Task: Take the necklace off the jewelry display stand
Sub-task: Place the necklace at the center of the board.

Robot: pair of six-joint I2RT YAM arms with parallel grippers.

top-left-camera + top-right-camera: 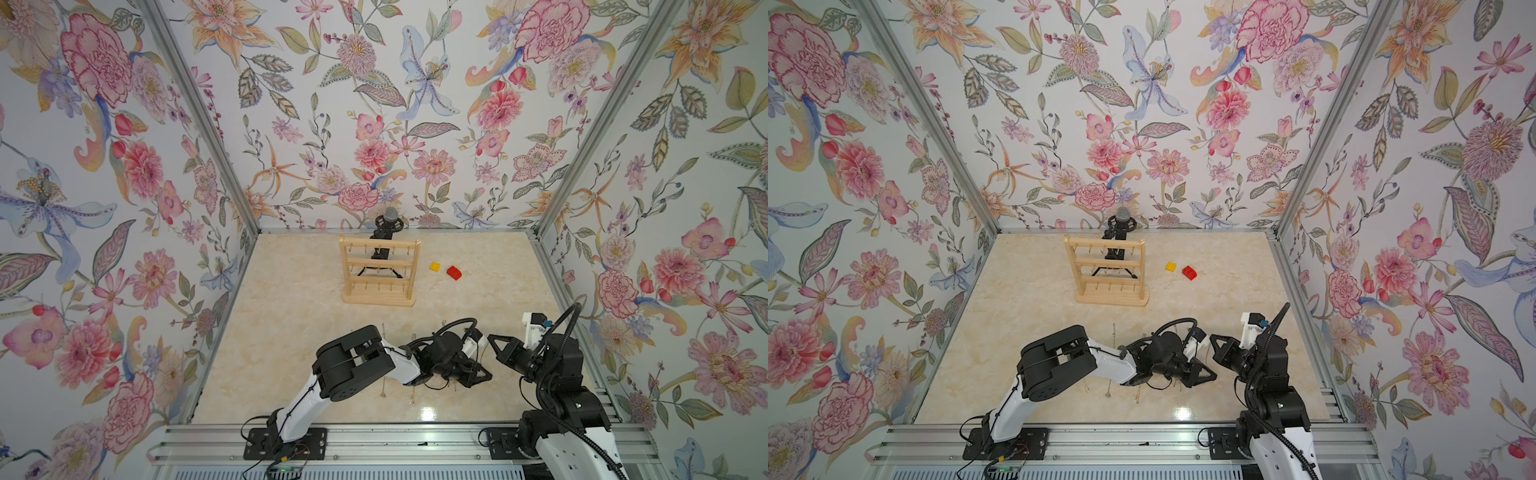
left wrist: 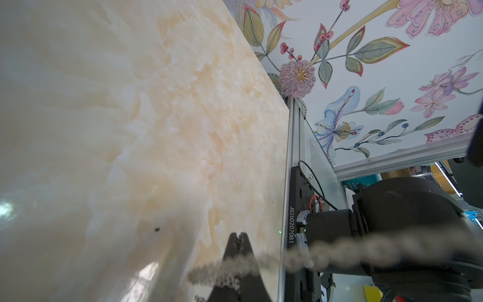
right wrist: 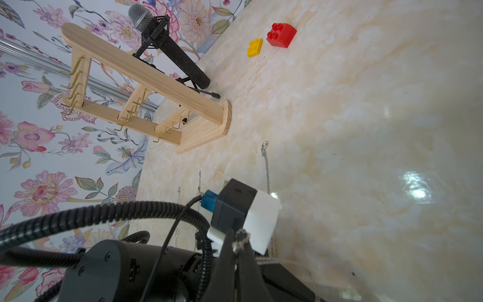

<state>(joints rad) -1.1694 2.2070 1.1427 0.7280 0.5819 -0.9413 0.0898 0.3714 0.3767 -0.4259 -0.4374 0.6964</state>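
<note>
Big open stretch of table (image 1: 291, 332) is sitting between the jewelry display stand (image 1: 379, 270) at the far middle and the arms, and the whole left side is lying free too. Behind the stand a microphone tripod (image 1: 388, 224) is crowding the far wall, and a yellow brick (image 1: 434, 266) and red brick (image 1: 454, 272) are sitting just right of it. Near middle is getting tight: left arm (image 1: 353, 365) and right arm (image 1: 557, 357) are nearly meeting, with loose necklace chains (image 3: 266, 167) lying on the table there.

Necklace chain (image 2: 339, 251) blurred near the lens, left gripper (image 2: 238, 235) cut by picture edge, microphone tripod (image 1: 379, 252) partly behind jewelry display stand (image 1: 379, 243)
</note>
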